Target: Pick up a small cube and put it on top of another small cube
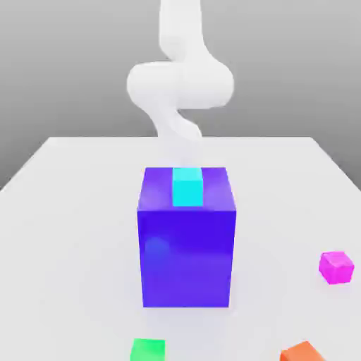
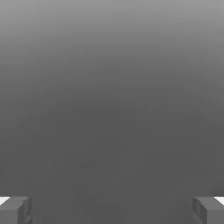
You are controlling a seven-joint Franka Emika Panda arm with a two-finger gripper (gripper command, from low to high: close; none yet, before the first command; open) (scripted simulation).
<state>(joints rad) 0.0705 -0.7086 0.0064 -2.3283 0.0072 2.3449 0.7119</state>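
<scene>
1. From the exterior view I see a white table with a large blue block standing upright near its middle.
2. A small cyan cube sits on top of the blue block, at the middle of its top face and toward the front edge.
3. A small magenta cube lies on the table toward the exterior view's right, well apart from the blue block and a little tilted.
4. A small green cube rests on the table at the near edge of the picture, in front of the left part of the block's front face and apart from it.
5. A small orange cube lies at the near edge too, toward the exterior view's right, partly cut off by the frame and turned at an angle.
6. The white arm rises behind the blue block, curving down from above; its lower end drops out of sight behind the block.
7. In the hand view I have the gripper with its two grey fingertips standing at opposite sides of the picture, so the jaws are spread as wide as they go.
8. Nothing sits between the fingertips; I see plain grey background beyond them, and the jaws have hold of nothing.
</scene>
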